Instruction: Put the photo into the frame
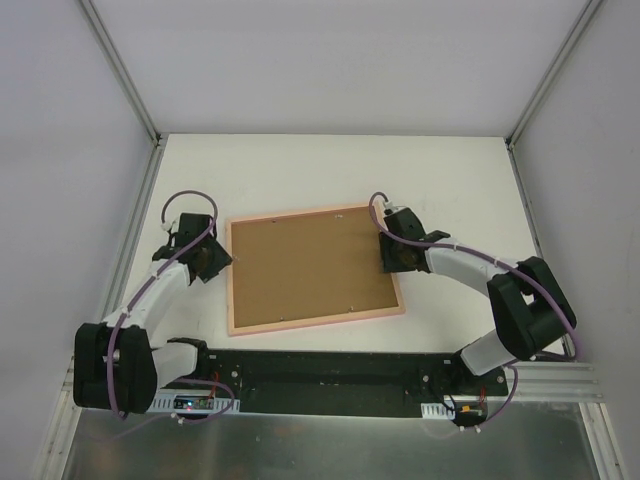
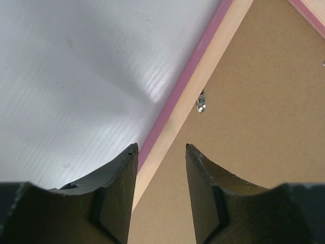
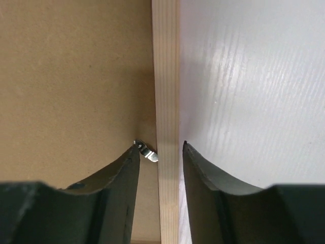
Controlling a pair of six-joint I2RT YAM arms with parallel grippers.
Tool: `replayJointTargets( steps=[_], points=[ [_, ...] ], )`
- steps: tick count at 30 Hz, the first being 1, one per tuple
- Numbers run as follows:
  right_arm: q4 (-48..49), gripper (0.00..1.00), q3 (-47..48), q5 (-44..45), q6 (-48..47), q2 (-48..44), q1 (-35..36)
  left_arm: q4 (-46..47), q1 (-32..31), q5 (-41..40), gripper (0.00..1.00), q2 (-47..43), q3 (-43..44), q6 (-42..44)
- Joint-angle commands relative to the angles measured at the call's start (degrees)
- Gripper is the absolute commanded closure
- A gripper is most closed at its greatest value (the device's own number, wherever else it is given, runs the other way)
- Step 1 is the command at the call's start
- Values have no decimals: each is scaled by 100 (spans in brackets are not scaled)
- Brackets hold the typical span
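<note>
The frame [image 1: 315, 322] lies face down on the white table, with its salmon-pink border around a brown backing board [image 1: 310, 265]. The photo is not in view. My left gripper [image 1: 212, 262] is open at the frame's left edge. In the left wrist view its jaws [image 2: 161, 147] straddle the pink and pale wood rail [image 2: 188, 76]. My right gripper [image 1: 392, 256] is open at the frame's right edge. In the right wrist view its jaws [image 3: 160, 145] straddle the pale wood rail [image 3: 165, 76].
Small metal retaining clips sit on the backing board: one ahead of the left fingers [image 2: 201, 103], one at the right gripper's left fingertip [image 3: 148, 152]. White table [image 1: 300, 170] surrounds the frame. Aluminium posts and white walls enclose the table on three sides.
</note>
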Motion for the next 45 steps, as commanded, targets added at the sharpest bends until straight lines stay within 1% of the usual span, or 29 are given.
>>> replayJointTargets(
  steps=[1,4,6,8,9,11,14,15,16,18,21,23,25,34,40,45],
  points=[
    [-26,69,168,191,209,293,46,-343,-157,-385,58,-755,-330,-622],
    [-52,85,195,358,447,372,55,-615,-245,-456,57,-1203,-401,-842],
    [-131,93,238,551,631,416,46,-695,-289,-412,57,-1336,-366,-913],
    [-158,98,265,639,754,425,37,-756,-315,-447,57,-1345,-279,-922],
    [-184,99,291,648,781,416,46,-757,-316,-491,55,-1302,-208,-878],
    [-175,99,300,587,781,364,46,-748,-316,-754,53,-1022,37,-624],
    [-175,99,265,596,773,285,55,-774,-316,-1000,50,-346,660,-255],
    [-175,99,248,605,764,258,46,-783,-316,-1149,48,-169,775,-254],
    [-167,99,230,605,755,258,46,-748,-307,-1246,44,-37,898,-289],
    [-149,99,204,578,746,241,46,-634,-307,-1186,41,428,1206,-88],
    [-132,98,186,552,737,214,46,-625,-307,-826,42,1245,1681,264],
    [-131,95,177,543,720,188,46,-590,-307,-624,42,1589,1822,370],
    [-140,93,186,534,702,153,37,-572,-307,-614,43,1800,1884,396],
    [-140,93,160,508,685,117,37,-554,-307,-729,44,2451,2042,484],
    [-132,93,177,473,693,109,55,-475,-307,-764,44,2627,1998,502],
    [-158,93,168,464,693,82,46,-423,-307,-860,46,2680,1990,467]
  ],
)
